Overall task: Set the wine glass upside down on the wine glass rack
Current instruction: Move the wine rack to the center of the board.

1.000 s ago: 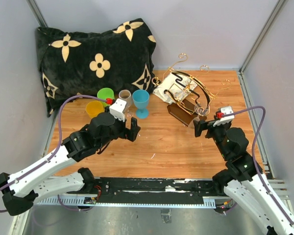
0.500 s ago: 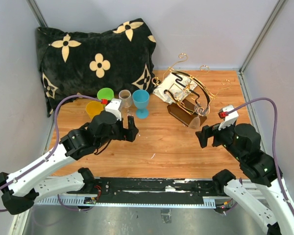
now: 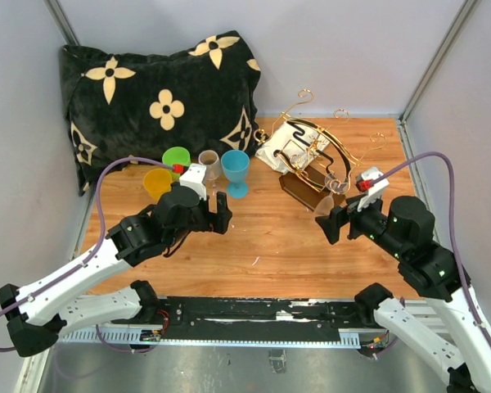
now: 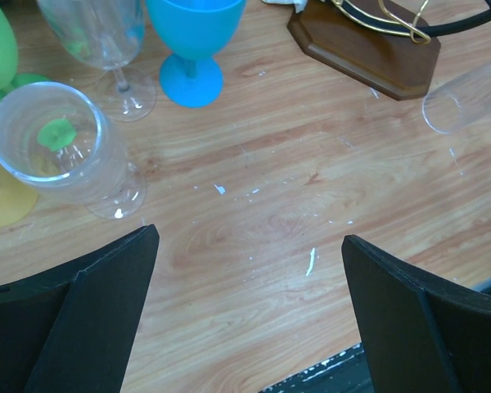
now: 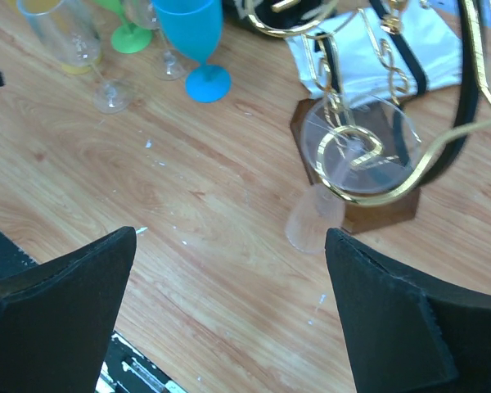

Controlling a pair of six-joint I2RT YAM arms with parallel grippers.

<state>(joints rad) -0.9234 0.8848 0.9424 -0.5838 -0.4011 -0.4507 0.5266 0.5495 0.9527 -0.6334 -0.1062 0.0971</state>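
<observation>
The wine glass rack (image 3: pixel 313 151) stands at the back right: gold wire with curled hooks, a black oval ring and a brown wooden base (image 5: pixel 378 210). A clear wine glass (image 5: pixel 316 218) hangs upside down on it, foot caught in a gold hook, bowl down beside the base; it is also the wine glass (image 3: pixel 324 205) just beyond my right arm. My right gripper (image 3: pixel 336 225) is open and empty, a little in front of that glass and apart from it (image 5: pixel 231 236). My left gripper (image 3: pixel 216 214) is open and empty over bare wood (image 4: pixel 250 237).
Left of the rack stand a blue goblet (image 3: pixel 236 170), a green one (image 3: pixel 177 157), a yellow one (image 3: pixel 157 182) and two upright clear glasses (image 4: pixel 59 146) (image 4: pixel 102 37). A black flowered pillow (image 3: pixel 159 90) leans at the back left. A white cloth (image 3: pixel 277 149) lies under the rack.
My right gripper has drawn back from the hanging glass towards the near side, leaving it on the rack. The left arm has shifted only slightly.
</observation>
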